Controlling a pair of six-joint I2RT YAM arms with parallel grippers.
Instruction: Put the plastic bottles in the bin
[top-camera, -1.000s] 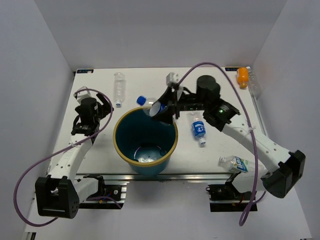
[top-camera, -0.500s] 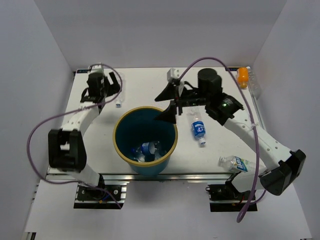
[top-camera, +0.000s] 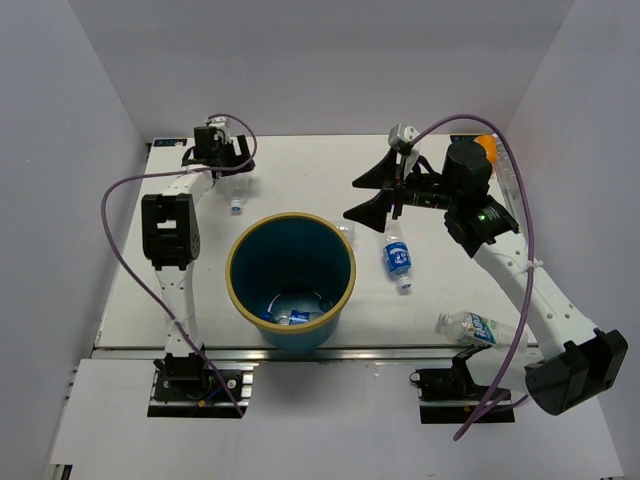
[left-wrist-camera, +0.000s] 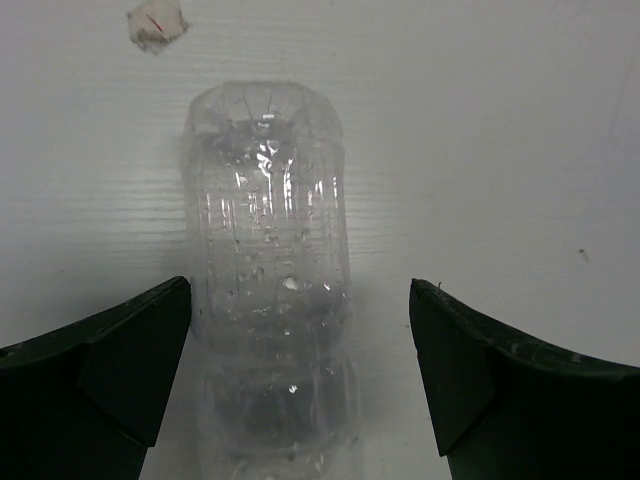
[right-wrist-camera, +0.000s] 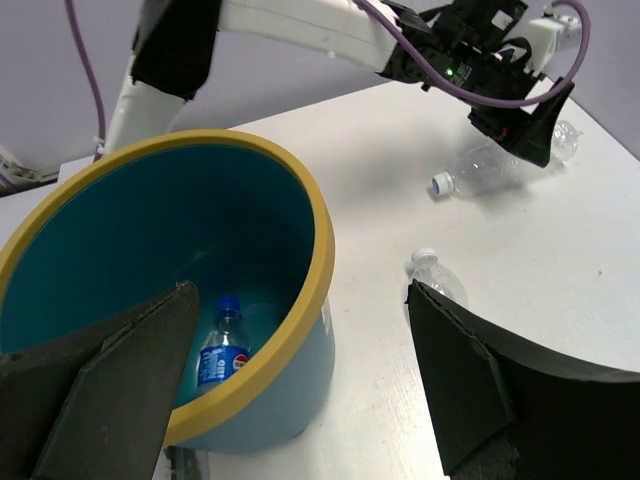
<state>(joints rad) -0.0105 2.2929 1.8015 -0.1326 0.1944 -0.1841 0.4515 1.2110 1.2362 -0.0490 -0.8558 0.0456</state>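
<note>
Top external view: the bin (top-camera: 232, 272) stands at centre frame, with a blue-labelled bottle and a clear one lying in its bottom. The right gripper (top-camera: 364, 198) hovers just upper right of the rim, jaws spread wide and empty. At upper left, the left gripper (left-wrist-camera: 298, 290) is also wide apart and straddles the unlabelled bottle (left-wrist-camera: 268, 240). Two labelled bottles lie right of the bin.

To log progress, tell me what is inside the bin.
A blue-labelled bottle and a clear one lie at the bottom of the bin. The near wall covers part of the floor, so the full count cannot be told.
</note>
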